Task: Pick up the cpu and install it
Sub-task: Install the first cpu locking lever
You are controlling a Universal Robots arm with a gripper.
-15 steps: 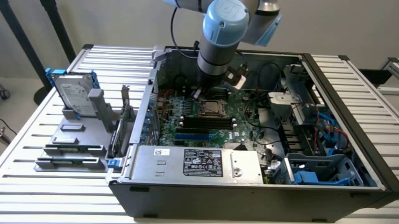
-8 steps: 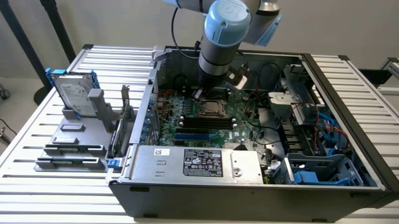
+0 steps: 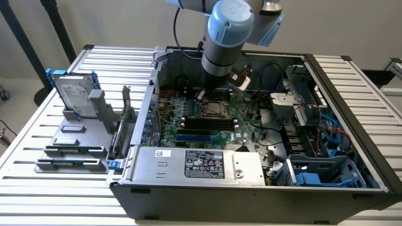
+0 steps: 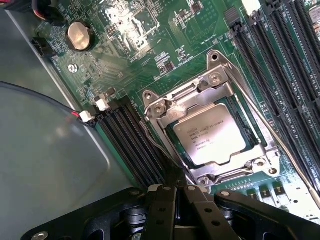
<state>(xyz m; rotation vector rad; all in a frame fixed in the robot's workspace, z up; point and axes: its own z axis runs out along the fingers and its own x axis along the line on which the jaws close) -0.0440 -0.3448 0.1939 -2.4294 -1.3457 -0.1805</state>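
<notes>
The tool (image 4: 175, 186) has its two black fingers (image 4: 162, 210) pressed together with nothing between them. Its body is cut off by the edge of the wrist view, so only the linkages and the narrow tips show. The tips end just beside one corner of the CPU socket bracket (image 4: 161, 107), near a screw; whether they touch the metal I cannot tell.

The cpu (image 4: 216, 136) lies flat inside that socket, silver top up, framed on all sides by the bracket. The print on it is too small to read. A thin wire lever (image 4: 287, 150) runs along one side of the socket, and whether it is latched is hard to make out.

Black memory slots (image 4: 132, 145) flank the socket on the green motherboard (image 4: 150, 65), and a coin cell battery (image 4: 80, 36) sits further off. A large pale grey curved shape (image 4: 45, 165) is blurred and cannot be identified.

In the exterior view the arm (image 3: 226, 37) reaches down into the open computer case (image 3: 251, 197), and its wrist hides most of the tool (image 3: 202, 95) above the socket. A flat metal cover fills the left part of the case's near side. On the slatted surface (image 3: 37, 141), at the exterior view's left, a hard drive in a blue frame (image 3: 74, 96) stands upright in a grey holder (image 3: 72, 141).
</notes>
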